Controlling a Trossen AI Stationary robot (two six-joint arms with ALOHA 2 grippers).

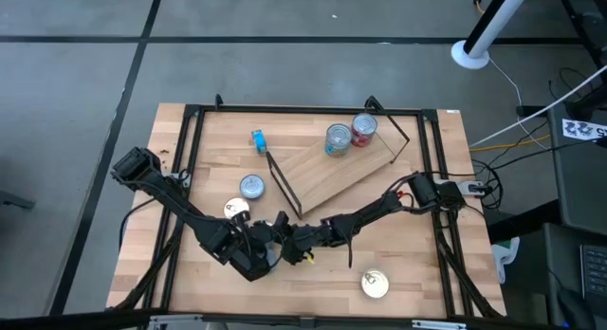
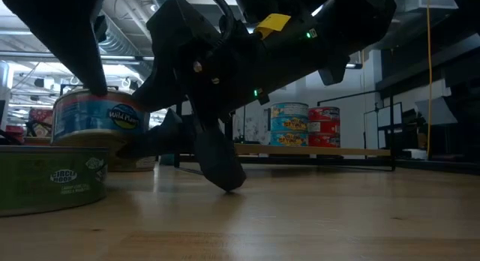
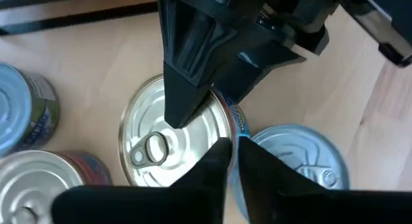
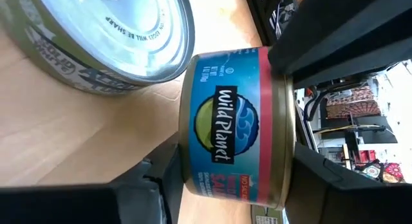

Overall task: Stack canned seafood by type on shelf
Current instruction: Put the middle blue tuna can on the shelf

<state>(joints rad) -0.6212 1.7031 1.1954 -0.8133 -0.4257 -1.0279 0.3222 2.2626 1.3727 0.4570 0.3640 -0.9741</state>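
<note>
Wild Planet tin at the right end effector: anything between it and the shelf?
The black wire frame at the near end of the shelf stands between that board and the Wild Planet tin. The left end effector and right end effector crowd the tin at the front of the table.

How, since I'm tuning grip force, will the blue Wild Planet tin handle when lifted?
The Wild Planet tin looks like rigid metal, so the right gripper clamping its flat ends probably won't dent it. The left gripper pinches its rim; the glossy label might slip. Squat and flat, it should rest stably, though roll on edge.
</note>
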